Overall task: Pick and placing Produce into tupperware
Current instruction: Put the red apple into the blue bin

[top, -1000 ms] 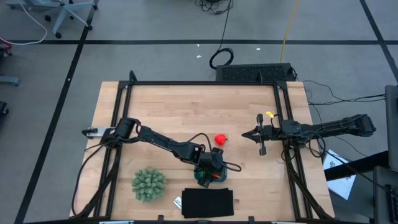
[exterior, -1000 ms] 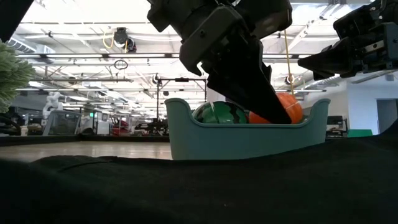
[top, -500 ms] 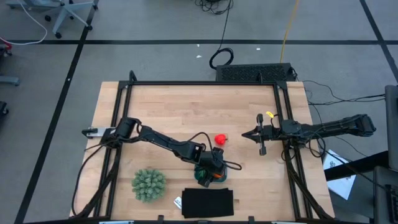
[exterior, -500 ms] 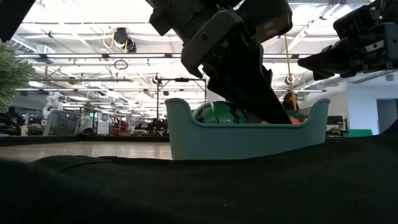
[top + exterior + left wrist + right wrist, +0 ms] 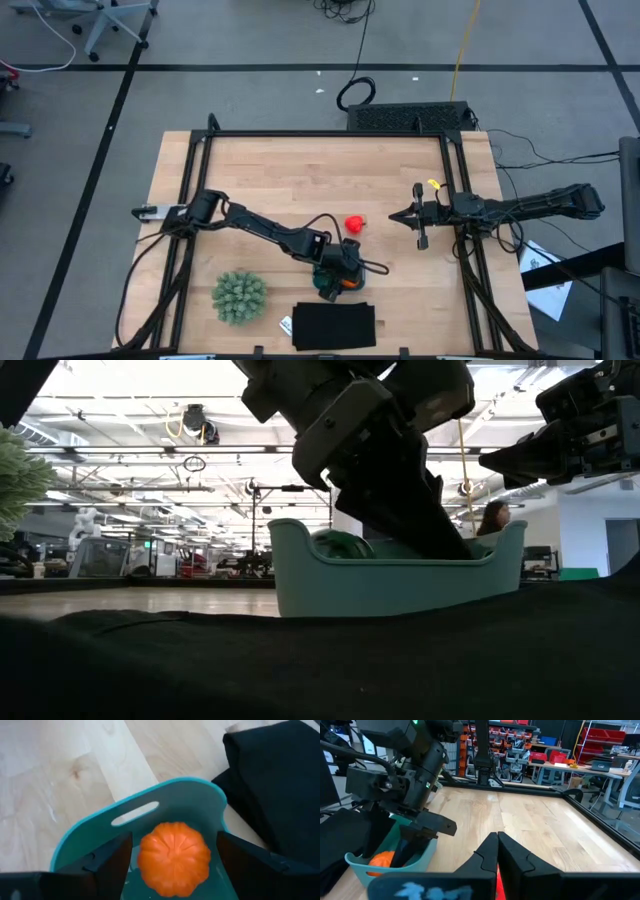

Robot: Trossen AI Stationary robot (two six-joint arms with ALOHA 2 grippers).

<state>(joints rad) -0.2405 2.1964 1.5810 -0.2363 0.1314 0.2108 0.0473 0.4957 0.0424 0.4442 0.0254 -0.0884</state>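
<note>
Left gripper [image 5: 172,857] down inside teal tupperware [image 5: 165,802], fingers spread wide around orange ball [image 5: 174,858], not gripping. Right gripper [image 5: 395,215] closed, empty, waiting at table's right side.

The high view looks straight down on the whole wooden tabletop [image 5: 300,170] from well above. The low view sits right at the near edge, level, super close to the teal tupperware [image 5: 395,575], facing the room behind. The left wrist view hangs just over that same container, looking in. The right wrist view peers across from the right side, catching it too.
</note>
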